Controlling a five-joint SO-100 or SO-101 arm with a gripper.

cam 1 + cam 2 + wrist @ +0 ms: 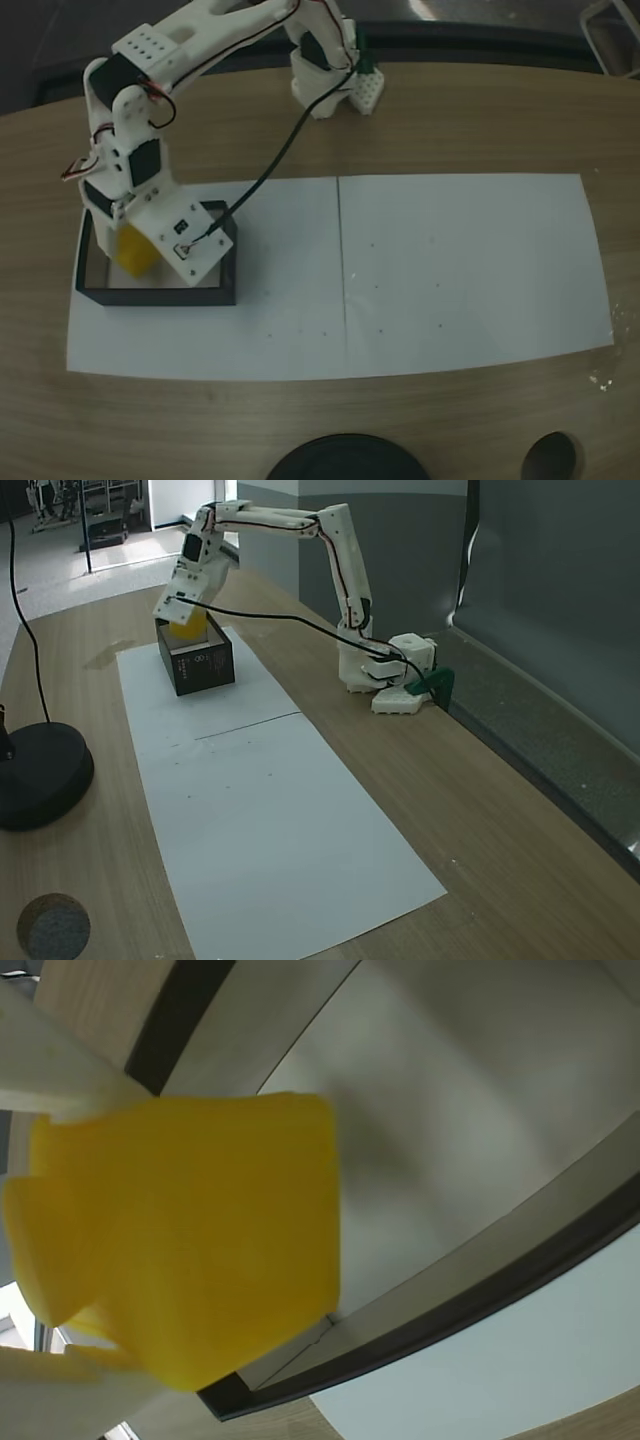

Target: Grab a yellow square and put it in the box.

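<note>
Here the yellow square (pixel 133 252) is seen gripped between the white fingers (pixel 60 1070) of the gripper (pixel 128 250), held over the inside of the box (pixel 215 295). In the wrist view the yellow square (pixel 200 1250) takes up the left half of the picture, with one white finger pressed against its upper edge and another finger (pixel 60 1400) against its lower edge, so the fingers are clamped on the block. Behind it the pale floor of the box (pixel 480 1110) is shown, bounded by a thin black wall running along the lower right, with a corner just below the block. Whether the block touches the box floor cannot be told.

In a fixed view from above, the box is placed at the left end of a white paper sheet (pixel 460 270), which is laid on a wooden surface (pixel 480 120). The white arm (pixel 200 40) is stretched from its base (pixel 330 85) at the far edge, over to the box, and a black cable (pixel 270 170) is trailed from the base area to the wrist.

In a fixed view from the side, the yellow square (pixel 186 627) is seen poking above the black box (pixel 200 665), under the gripper (pixel 186 615). A round black stand (pixel 40 775) is set on the surface at the left, off the paper.
</note>
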